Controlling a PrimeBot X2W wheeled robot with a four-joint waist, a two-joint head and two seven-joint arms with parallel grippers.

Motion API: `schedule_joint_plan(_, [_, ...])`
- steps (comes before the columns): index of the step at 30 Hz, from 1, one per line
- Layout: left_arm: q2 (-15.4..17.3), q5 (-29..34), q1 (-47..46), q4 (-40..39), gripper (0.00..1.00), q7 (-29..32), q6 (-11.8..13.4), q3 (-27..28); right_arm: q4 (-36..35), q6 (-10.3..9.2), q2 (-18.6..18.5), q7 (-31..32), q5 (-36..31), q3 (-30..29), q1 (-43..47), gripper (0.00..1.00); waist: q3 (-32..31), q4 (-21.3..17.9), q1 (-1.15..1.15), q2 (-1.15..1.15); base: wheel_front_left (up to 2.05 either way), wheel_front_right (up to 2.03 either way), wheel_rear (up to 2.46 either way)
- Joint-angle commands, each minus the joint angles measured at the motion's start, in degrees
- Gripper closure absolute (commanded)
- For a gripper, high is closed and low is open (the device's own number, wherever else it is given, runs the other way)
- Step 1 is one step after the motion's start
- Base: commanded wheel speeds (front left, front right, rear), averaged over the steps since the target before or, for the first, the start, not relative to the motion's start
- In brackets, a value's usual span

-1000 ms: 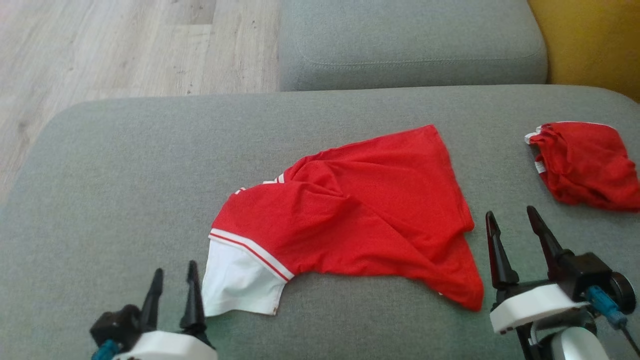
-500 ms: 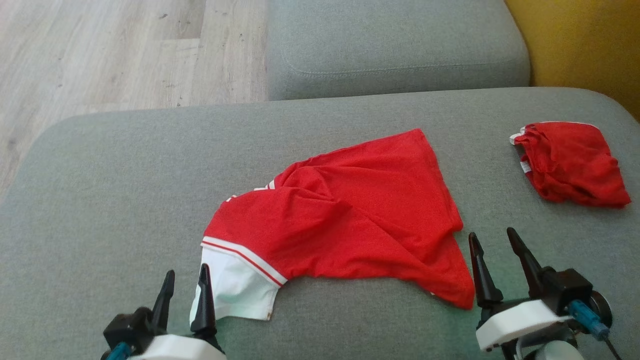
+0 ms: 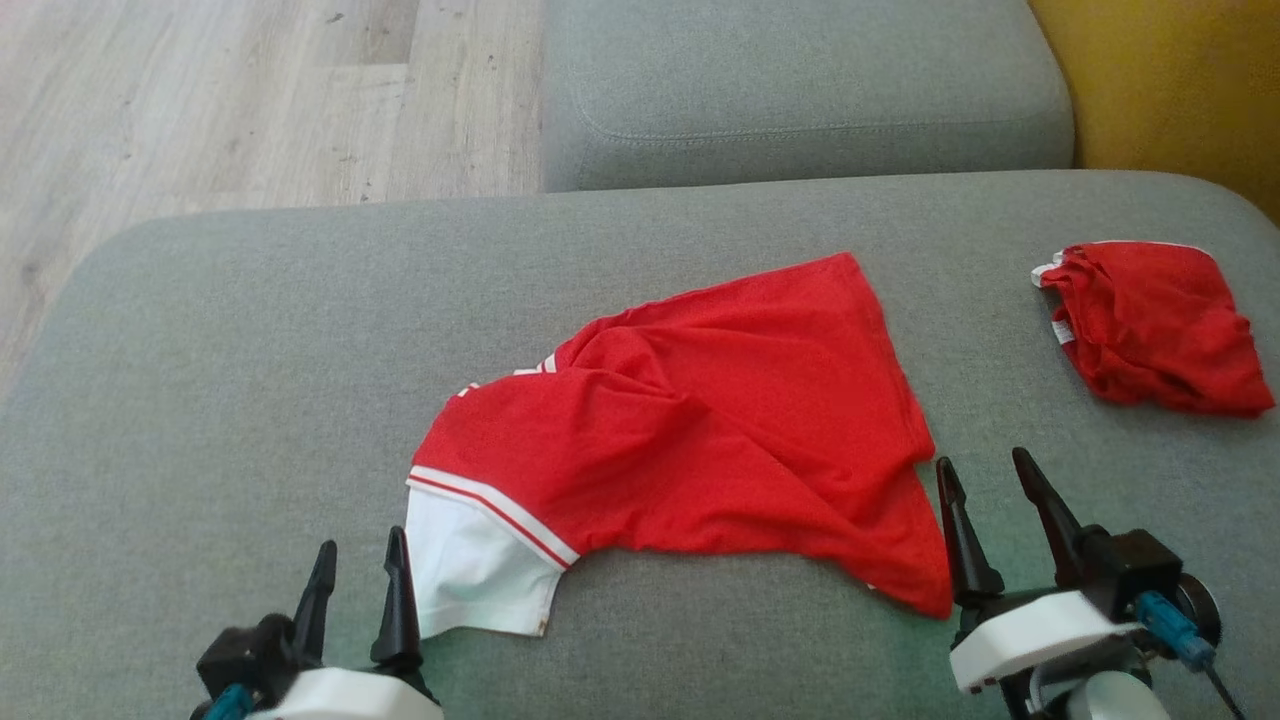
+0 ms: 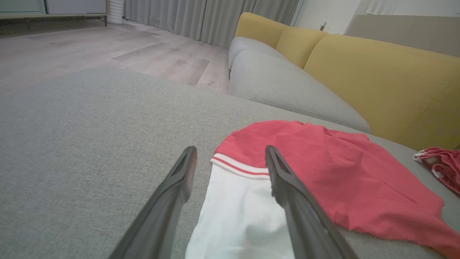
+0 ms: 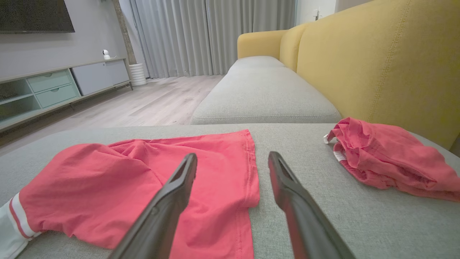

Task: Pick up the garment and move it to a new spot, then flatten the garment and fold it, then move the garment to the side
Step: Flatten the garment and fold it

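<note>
Notably, right wrist view added curtains (image 5: 201, 36) beyond the garment (image 5: 90, 172); left end effector (image 3: 361, 538) and right end effector (image 3: 981, 457) stayed open.

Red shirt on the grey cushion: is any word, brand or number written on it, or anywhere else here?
No text can be read anywhere.
The red garment: white marks at its crumpled upper edge, mostly folded under, unreadable.
The smaller red garment: a white tag-like scrap, too small to read.
</note>
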Motion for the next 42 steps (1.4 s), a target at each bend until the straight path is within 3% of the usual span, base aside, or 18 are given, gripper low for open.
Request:
schedule_joint_plan(1, [0.6,0.6,-2.1,-1.9,0.00,-0.7,0.4,2.3,-1.5,0.37,-0.3,-0.8,-0.2,1.3,-3.2,0.00,0.1,-0.1,0.00,0.00,0.00,0.00,0.00])
schedule_joint_plan(14, [0.8,1.3,-1.8,-3.8,0.00,-0.7,1.1,2.5,5.0,0.37,-0.3,3.6,0.8,-0.7,2.7,0.00,3.4,1.2,0.00,0.00,0.00,0.00,0.00])
schedule_joint_plan(30, [1.0,1.5,-2.8,-4.1,0.00,-0.7,1.3,2.5,16.8,0.37,-0.3,3.3,1.6,2.4,-2.6,0.00,6.0,3.0,0.00,0.00,0.00,0.00,0.00])
schedule_joint_plan(31, [1.0,1.5,-2.8,-4.1,0.00,-0.7,1.3,2.6,17.3,0.37,-0.3,3.6,1.9,2.9,-2.7,0.11,6.0,3.0,0.00,0.00,0.00,0.00,0.00])
schedule_joint_plan(32, [1.1,1.4,-2.7,-4.0,0.00,-0.7,1.3,2.7,17.8,0.37,-0.3,3.8,2.1,3.4,-2.8,0.40,6.0,3.0,0.00,0.00,0.00,0.00,0.00])
schedule_joint_plan(33, [1.1,1.3,-2.7,-3.9,0.00,-0.7,1.2,2.6,18.1,0.37,-0.3,4.0,2.4,3.8,-2.9,0.58,5.9,3.0,0.00,0.00,0.00,0.00,0.00])
schedule_joint_plan(34, [1.3,1.3,-2.7,-3.7,0.00,-0.4,1.1,2.5,18.3,0.37,-0.3,4.0,2.6,4.0,-3.0,0.89,5.9,2.9,0.00,0.00,0.00,0.00,0.00])
schedule_joint_plan(35, [1.3,1.1,-2.7,-3.4,0.00,0.1,0.9,2.3,18.2,0.37,-0.3,3.9,2.6,4.1,-3.2,1.00,5.9,2.8,0.00,0.00,0.00,0.00,0.00])
schedule_joint_plan(42, [1.1,-0.6,-2.9,1.3,0.00,5.2,-0.4,0.4,16.2,0.37,-0.3,2.4,0.8,1.2,-4.4,1.00,5.9,1.3,0.00,0.00,0.00,0.00,0.00])
